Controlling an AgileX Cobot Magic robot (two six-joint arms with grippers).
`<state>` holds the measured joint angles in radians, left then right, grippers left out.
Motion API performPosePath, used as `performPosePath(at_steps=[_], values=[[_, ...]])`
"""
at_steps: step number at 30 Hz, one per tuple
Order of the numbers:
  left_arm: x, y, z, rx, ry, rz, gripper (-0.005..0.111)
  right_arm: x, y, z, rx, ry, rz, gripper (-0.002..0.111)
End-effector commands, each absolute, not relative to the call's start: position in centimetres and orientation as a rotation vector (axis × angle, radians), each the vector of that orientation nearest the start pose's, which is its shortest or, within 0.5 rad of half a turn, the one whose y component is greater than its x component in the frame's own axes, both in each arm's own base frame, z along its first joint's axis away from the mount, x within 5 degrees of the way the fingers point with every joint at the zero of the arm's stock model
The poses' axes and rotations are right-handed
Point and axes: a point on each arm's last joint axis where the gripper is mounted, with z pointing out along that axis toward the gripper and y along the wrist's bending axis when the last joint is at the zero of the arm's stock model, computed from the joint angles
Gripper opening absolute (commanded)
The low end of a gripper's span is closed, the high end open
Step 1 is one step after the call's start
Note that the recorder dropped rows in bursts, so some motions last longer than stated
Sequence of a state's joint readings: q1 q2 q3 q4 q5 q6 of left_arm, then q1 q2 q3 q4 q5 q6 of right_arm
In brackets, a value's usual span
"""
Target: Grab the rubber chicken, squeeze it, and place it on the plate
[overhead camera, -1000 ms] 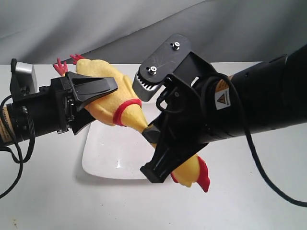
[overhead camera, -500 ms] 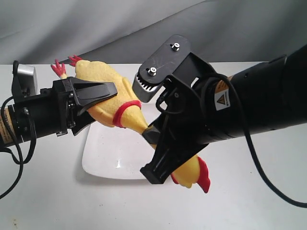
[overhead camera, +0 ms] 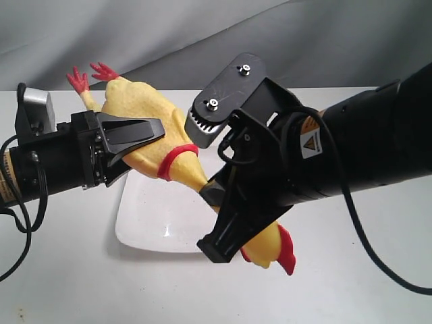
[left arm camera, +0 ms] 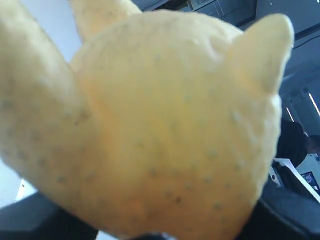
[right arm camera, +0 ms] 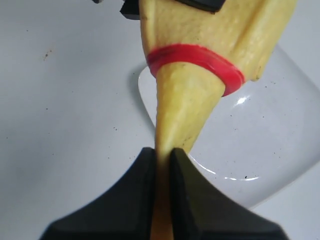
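I hold yellow rubber chicken [overhead camera: 145, 108], red-ringed neck, slanting over plate [overhead camera: 152, 226], feet upper left, head lower right: left hand [overhead camera: 143, 145] clamping body, right hand [right arm camera: 162, 154] pinching neck.

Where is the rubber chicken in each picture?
Exterior view: rubber chicken slants across the middle, over the plate.
Left wrist view: its yellow body fills the picture.
Right wrist view: its neck runs centrally into the claw.
Shared landmark: red neck ring, exterior and right wrist.

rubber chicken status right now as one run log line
rubber chicken: aloft, partly over plate | left gripper: jaws shut on body | right gripper: jaws shut on neck | placement: not yet done
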<state>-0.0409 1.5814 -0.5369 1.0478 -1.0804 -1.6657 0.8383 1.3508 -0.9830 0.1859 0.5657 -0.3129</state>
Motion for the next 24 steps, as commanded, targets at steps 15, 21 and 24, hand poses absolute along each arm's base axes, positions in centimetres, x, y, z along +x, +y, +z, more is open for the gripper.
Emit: performPosePath(at_steps=[15,21,24], values=[[25.97,-7.86,19.44,-0.241,2.016,-1.414,0.069,18.24,21.58,29.47,-1.213,2.115,0.426,0.0],[25.73,-8.11,19.74,-0.166,1.99,-1.442,0.002,18.23,21.58,29.47,-1.212,2.116,0.429,0.0],[25.72,-8.12,19.76,-0.166,1.989,-1.445,0.005,18.21,21.57,29.46,-1.213,2.118,0.428,0.0]])
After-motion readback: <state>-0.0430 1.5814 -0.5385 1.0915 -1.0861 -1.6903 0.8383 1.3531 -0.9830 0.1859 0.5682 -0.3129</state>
